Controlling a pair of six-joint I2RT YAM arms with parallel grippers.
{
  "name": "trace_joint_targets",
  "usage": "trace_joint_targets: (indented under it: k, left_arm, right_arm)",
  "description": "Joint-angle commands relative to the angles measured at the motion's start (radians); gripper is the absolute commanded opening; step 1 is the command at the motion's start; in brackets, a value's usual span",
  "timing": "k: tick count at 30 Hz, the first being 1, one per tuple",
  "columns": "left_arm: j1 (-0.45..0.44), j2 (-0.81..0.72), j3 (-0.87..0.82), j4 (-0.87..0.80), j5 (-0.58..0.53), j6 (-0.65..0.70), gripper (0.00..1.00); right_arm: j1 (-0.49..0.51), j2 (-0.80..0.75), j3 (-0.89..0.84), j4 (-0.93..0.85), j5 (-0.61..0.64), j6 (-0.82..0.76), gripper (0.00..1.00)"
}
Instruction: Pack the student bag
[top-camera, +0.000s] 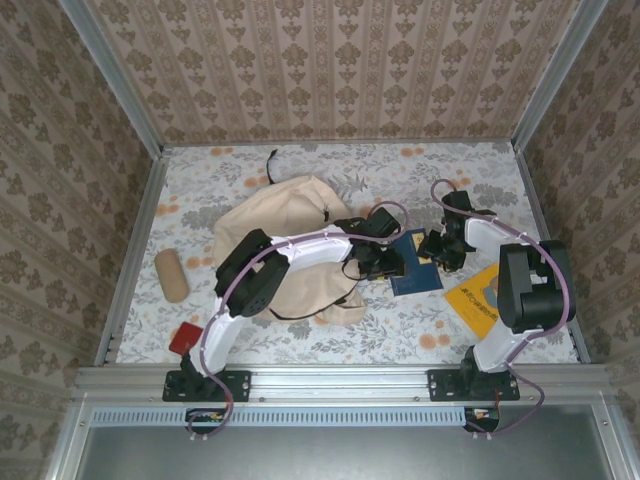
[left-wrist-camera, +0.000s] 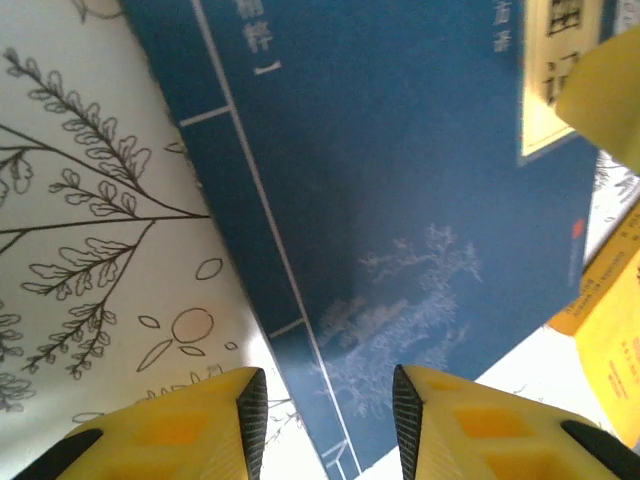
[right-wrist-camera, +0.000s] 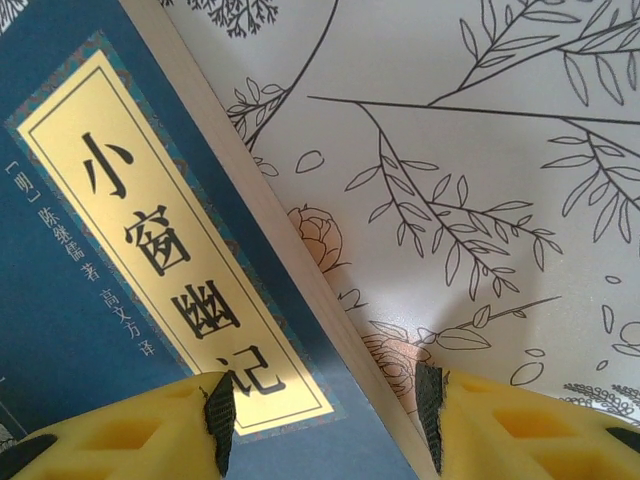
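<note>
Beige fabric: the student bag (top-camera: 285, 215) lies flat on the bench (top-camera: 400, 335), left of centre and to the left of both my jaws. My left jaws hang just past its right edge, over the left edge of a blue book (top-camera: 418, 272). My right jaws are farther right, over the book's opposite edge, apart from the bag.

Left jaws: partly open, yellow pads (left-wrist-camera: 180, 430) straddling the book's edge, gripping nothing. Right jaws: partly open, likewise straddling the page edge, gripping nothing.

Left arm: rises from its near-left base, elbow above the bag's near-left part, forearm stretched rightward across the bag. Right arm: folded above a yellow book (top-camera: 478, 300), wrist reaching left.

Bag's long axis runs far to near, leaning rightward at the near end. Its black loop (top-camera: 272, 162) points at the far wall.
</note>
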Motion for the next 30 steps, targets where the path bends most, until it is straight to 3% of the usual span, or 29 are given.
trace_joint_targets:
  k: [1, 12, 18, 30]
  left_arm:
    - [0.001, 0.027, 0.026, 0.013, 0.009, -0.042, 0.38]
    - [0.003, 0.061, 0.04, -0.008, 0.01, -0.027, 0.27]
    - [0.001, 0.065, 0.029, -0.006, 0.009, -0.025, 0.27]
    - [0.002, 0.06, 0.017, -0.002, 0.012, -0.024, 0.26]
  right_arm:
    - [0.005, 0.003, 0.008, -0.044, -0.016, -0.022, 0.55]
    - [0.094, -0.101, 0.0, -0.115, -0.064, -0.026, 0.53]
    - [0.142, -0.182, 0.011, -0.164, -0.029, -0.013, 0.52]
    - [0.142, -0.226, 0.02, -0.186, -0.012, -0.016, 0.43]
